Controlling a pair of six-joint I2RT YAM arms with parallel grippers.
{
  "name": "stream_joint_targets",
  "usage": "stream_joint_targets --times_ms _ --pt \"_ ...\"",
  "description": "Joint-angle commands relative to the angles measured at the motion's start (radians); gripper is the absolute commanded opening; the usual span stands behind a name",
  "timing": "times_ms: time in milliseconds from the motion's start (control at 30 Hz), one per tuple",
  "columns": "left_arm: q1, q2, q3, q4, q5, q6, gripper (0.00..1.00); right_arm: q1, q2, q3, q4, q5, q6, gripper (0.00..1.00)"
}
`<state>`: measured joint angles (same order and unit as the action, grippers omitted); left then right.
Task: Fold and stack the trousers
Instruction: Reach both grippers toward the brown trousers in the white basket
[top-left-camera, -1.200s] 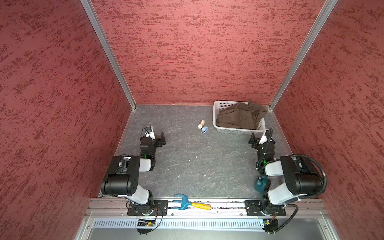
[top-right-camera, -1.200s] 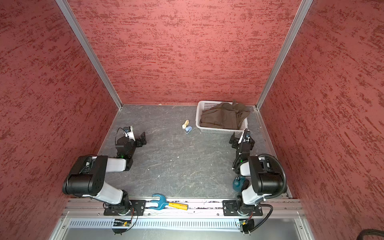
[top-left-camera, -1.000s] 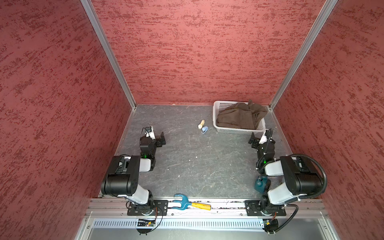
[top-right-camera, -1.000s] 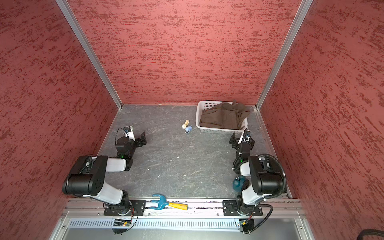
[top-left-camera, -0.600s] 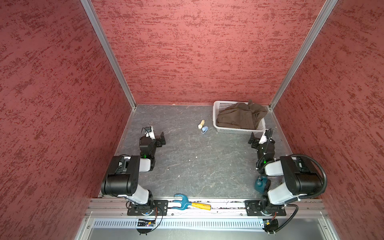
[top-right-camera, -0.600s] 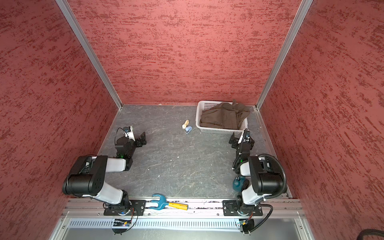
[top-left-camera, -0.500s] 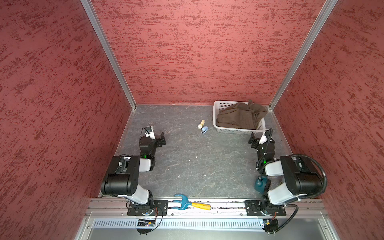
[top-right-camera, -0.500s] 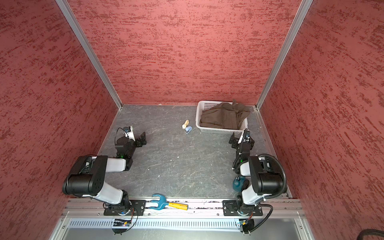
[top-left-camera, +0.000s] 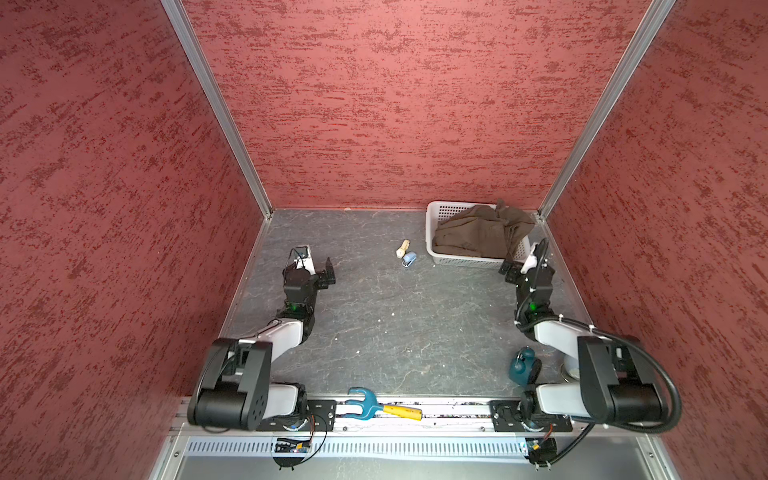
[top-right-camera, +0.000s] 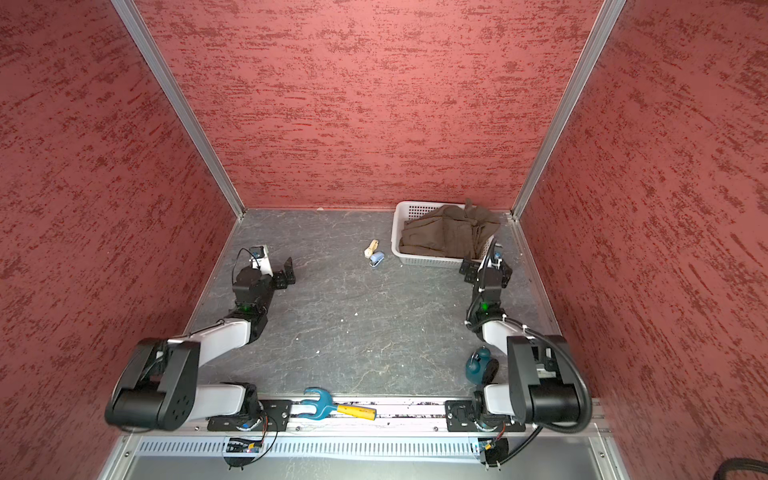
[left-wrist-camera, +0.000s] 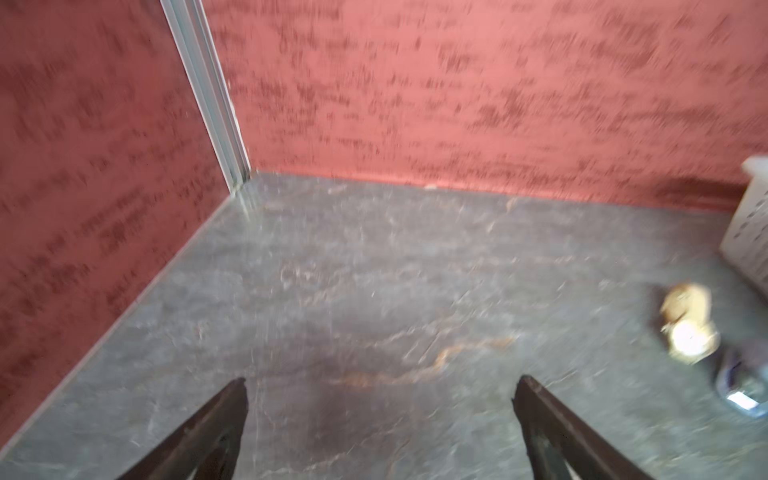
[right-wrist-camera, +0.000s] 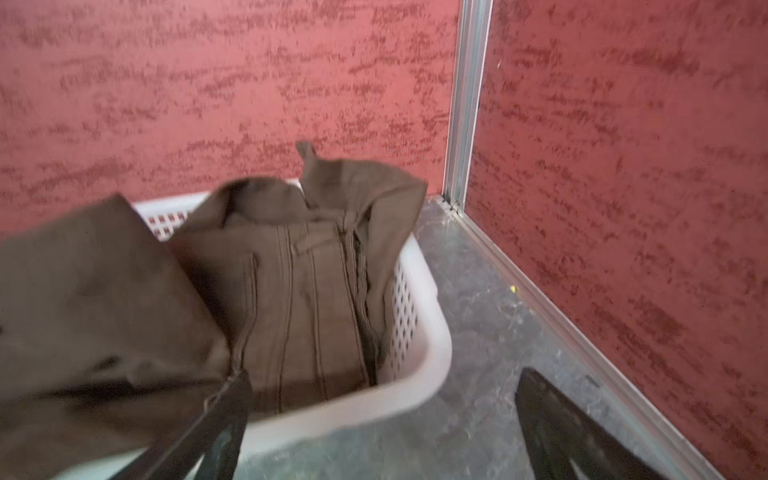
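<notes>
Black left fingers (left-wrist-camera: 208, 440) and right fingers (right-wrist-camera: 557, 428) were spread wide, grasping nothing, and both arms had visibly moved during the last second. The trousers (top-left-camera: 478, 237) lay bundled in the white basket (top-left-camera: 465, 261), just beyond the right fingers, so folding was not begun.

The left wrist view is blurred: the white basket (left-wrist-camera: 748, 232) is cut off by the frame edge so that only one corner shows. The tan thing (left-wrist-camera: 688, 328) and the blue thing (left-wrist-camera: 744, 374) beside it on the desk (left-wrist-camera: 374, 291) cannot be identified there, and they are too small to identify in both top views. In the right wrist view the trousers (right-wrist-camera: 124, 311) run past the frame edge and hide most of the basket's inside, while at the lower right of a top view a teal object (top-left-camera: 521, 365) sits partly hidden behind the right arm (top-left-camera: 552, 336).
</notes>
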<state>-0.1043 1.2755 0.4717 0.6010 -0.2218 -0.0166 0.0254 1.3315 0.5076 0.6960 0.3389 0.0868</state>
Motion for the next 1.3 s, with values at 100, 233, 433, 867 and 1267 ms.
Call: stream_joint_targets --times_ms 100,233,433,867,1267 --pt "-0.034 -0.090 0.319 -0.578 -0.345 -0.317 0.99 0.042 -0.106 0.169 -0.481 0.269 0.179 0.99" --pt "-0.004 -0.094 0.523 -1.066 -0.458 -0.823 0.99 0.051 -0.022 0.386 -0.787 0.195 0.165 0.99" --pt "0.064 -0.072 0.520 -0.911 -0.050 -0.722 0.99 0.058 0.061 0.496 -0.868 -0.066 0.182 0.99" --pt "-0.166 0.338 0.873 -1.024 0.282 -0.499 0.90 0.059 0.539 0.959 -0.986 -0.413 0.232 0.99" --pt "-0.384 0.802 1.323 -1.052 0.537 -0.503 0.81 0.053 0.846 1.170 -0.976 -0.605 0.294 0.99"
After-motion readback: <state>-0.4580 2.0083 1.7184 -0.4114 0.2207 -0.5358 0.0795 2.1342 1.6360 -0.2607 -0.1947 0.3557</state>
